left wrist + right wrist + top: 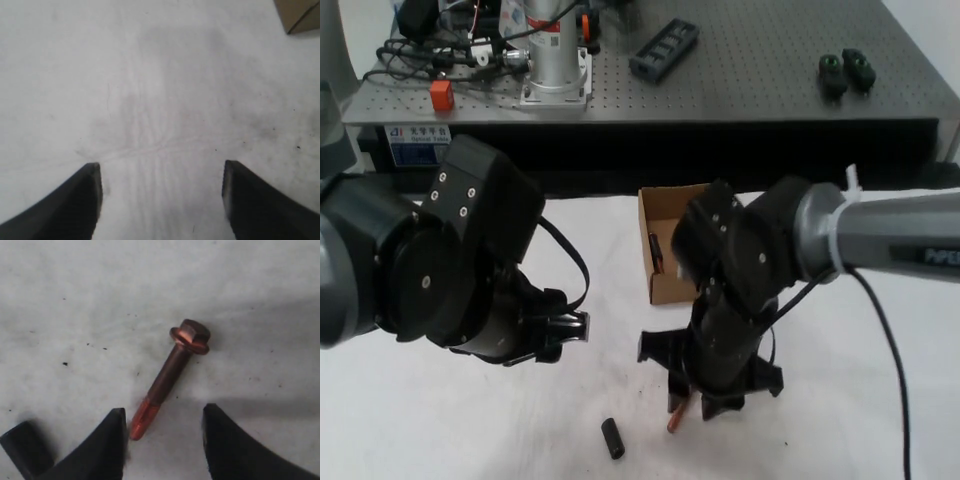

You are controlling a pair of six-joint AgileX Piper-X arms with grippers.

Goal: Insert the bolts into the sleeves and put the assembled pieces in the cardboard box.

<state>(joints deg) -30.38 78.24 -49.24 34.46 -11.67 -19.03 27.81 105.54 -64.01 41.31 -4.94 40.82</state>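
Observation:
A copper bolt (170,375) with a flanged hex head lies flat on the white cloth; its orange tip rests between the open fingers of my right gripper (162,432). From above, the same bolt (676,417) pokes out beneath my right gripper (695,405), which hangs just over the cloth. A short black sleeve (611,438) lies on the cloth to the left of the bolt, and its end (25,447) sits beside one finger. My left gripper (162,197) stands open over bare cloth, holding nothing. The cardboard box (665,245) behind the right arm holds a dark piece.
A corner of the cardboard box (300,15) edges into the left wrist view. Behind the cloth runs a perforated metal bench (740,60) with cables, a metal post, a black tray and two dark clamps.

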